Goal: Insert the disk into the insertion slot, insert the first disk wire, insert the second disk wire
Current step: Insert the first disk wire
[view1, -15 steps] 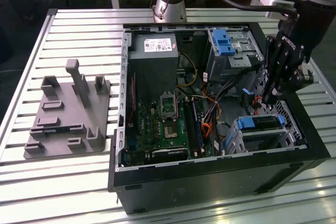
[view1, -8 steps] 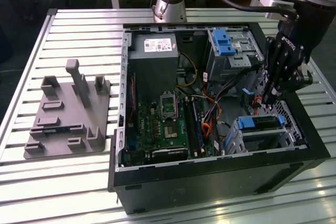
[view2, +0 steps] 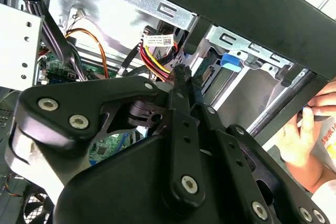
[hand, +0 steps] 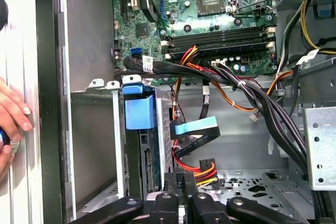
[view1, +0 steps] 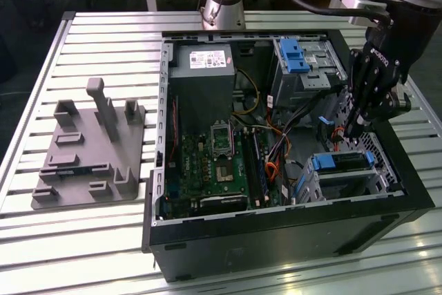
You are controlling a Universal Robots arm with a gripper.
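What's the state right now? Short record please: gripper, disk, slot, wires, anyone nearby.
gripper: gripper down inside the computer case, fingers together, beside the insertion slot
disk: disk in its blue carrier, seated in the insertion slot
wires: red-yellow-black wire bundle right at the fingertips; whether its plug is pinched is unclear
person: a hand just outside the case wall
other: grey fixture outside the case, on the exterior view's left
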